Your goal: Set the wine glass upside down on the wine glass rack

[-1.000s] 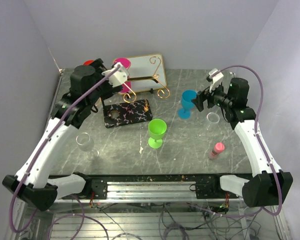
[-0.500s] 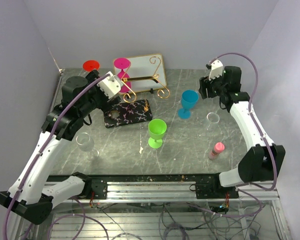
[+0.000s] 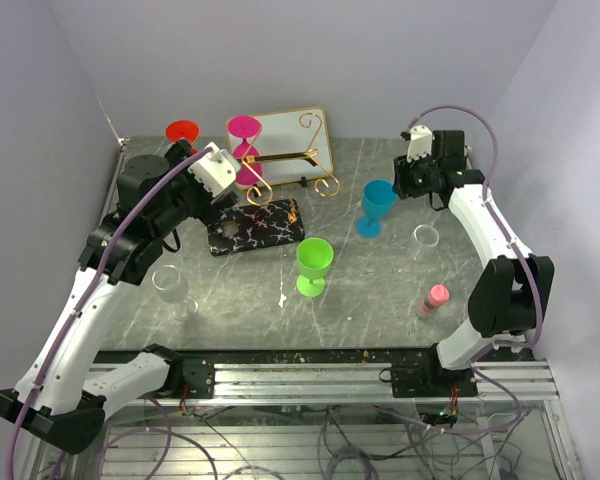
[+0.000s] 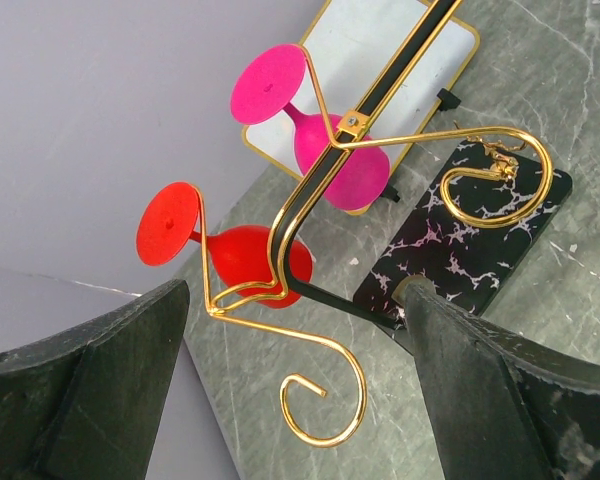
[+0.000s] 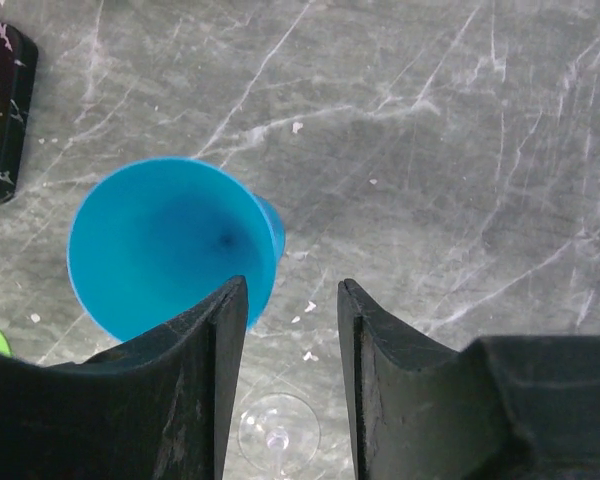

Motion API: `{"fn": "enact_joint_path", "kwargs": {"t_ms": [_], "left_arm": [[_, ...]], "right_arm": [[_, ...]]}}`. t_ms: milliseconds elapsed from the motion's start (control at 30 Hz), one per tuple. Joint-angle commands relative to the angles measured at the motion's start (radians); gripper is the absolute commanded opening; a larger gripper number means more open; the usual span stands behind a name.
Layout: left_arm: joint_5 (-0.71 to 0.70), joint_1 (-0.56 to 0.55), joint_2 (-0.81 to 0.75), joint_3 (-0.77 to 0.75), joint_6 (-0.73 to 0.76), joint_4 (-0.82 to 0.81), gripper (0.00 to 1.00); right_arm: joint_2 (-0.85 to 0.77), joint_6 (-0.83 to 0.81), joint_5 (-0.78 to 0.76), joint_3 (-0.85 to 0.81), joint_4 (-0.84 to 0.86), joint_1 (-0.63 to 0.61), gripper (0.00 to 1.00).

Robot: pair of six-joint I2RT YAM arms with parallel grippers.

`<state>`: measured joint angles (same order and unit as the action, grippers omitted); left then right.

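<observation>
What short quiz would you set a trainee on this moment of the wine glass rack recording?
1. True or false: the blue plastic wine glass stands upright on the grey marbled table.
2. Which glasses hang upside down on the gold wire rack? A) the red plastic glass and the pink plastic glass; B) only the blue one; C) none.
3. How many glasses stand on the table, off the rack?

Key: 1 true. 2 A. 3 four: the blue one, the green plastic glass and two clear glasses.
</observation>
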<state>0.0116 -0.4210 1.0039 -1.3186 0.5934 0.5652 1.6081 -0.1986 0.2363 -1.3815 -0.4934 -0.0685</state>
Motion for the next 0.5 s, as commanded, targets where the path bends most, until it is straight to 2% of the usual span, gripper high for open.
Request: {"fn": "enact_joint_path", "kwargs": {"t_ms": [0, 300, 467], "left_arm": [[0.017, 0.009, 0.002, -0.013, -0.013, -0.036, 0.99], [0.015, 0.008, 0.026, -0.027, -0.008, -0.042, 0.99], [0.013, 0.008, 0.033, -0.024, -0.001, -0.043, 0.99]], "right_arm": [[0.043, 0.010, 0.009, -0.059, -0.025, -0.010, 0.39], [0.096, -0.002, -0.008, -0.094, -0.053, -0.027, 0.28], [0.108, -0.005, 0.004, -0.099, -0.064, -0.033, 0.18]]}}
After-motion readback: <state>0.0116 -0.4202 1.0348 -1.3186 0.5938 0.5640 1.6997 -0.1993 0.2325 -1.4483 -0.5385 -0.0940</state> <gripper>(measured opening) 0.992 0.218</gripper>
